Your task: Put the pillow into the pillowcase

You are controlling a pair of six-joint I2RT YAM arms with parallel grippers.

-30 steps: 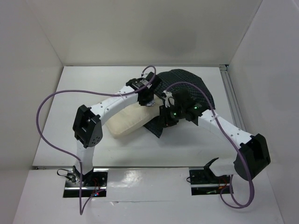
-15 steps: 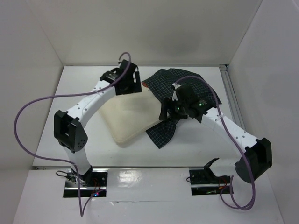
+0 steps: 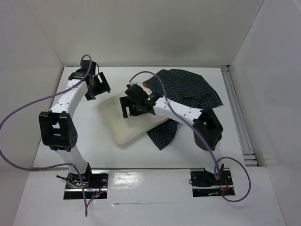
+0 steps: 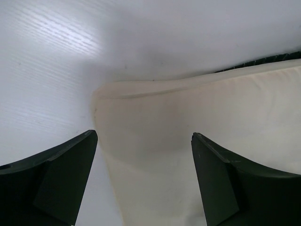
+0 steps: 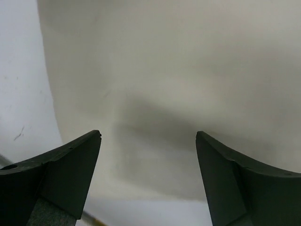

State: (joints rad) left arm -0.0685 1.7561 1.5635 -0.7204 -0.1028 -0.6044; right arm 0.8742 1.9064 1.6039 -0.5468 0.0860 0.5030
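Pillow (image 3: 127, 129) flat mid-tabletop (image 3: 96, 139), outside pillowcase (image 3: 188, 89), touching it at 2 o'clock. Right jaws wide open, empty, directly over pillow's middle; left jaws likewise open, empty, at its 10 o'clock corner. Long axis unclear.

Overhead camera looks down from behind, both wrist cameras close above pillow (image 4: 197, 132).

Probably lab test booth: plain white walls (image 3: 141, 28), white table (image 3: 96, 146), two bolted robot arms (image 3: 66, 101).
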